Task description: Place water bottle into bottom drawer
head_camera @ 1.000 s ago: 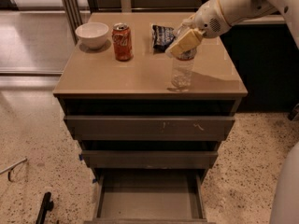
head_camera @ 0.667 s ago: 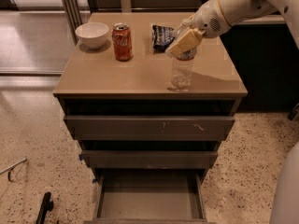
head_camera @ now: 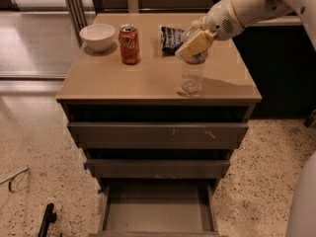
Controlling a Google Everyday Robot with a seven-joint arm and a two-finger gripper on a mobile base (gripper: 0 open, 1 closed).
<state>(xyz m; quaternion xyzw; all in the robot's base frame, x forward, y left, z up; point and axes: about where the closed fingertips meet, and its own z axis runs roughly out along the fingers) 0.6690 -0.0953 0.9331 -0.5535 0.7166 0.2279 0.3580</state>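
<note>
Now the tool (head_camera: pixel 195 43) clasps the upright water bottle (head_camera: pixel 192 76) on the cabinet top (head_camera: pixel 123 80)

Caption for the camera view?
Gripper at top of clear plastic water bottle on tan cabinet; grey bottom drawer stands open.

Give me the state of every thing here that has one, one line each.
water bottle, upright on the cabinet top
gripper, at the water bottle's neck
bottom drawer, pulled open, nothing in it
middle drawer, pushed in
top drawer, pushed in
soda can, upright
bowl, mouth up
snack bag, lying flat
</note>
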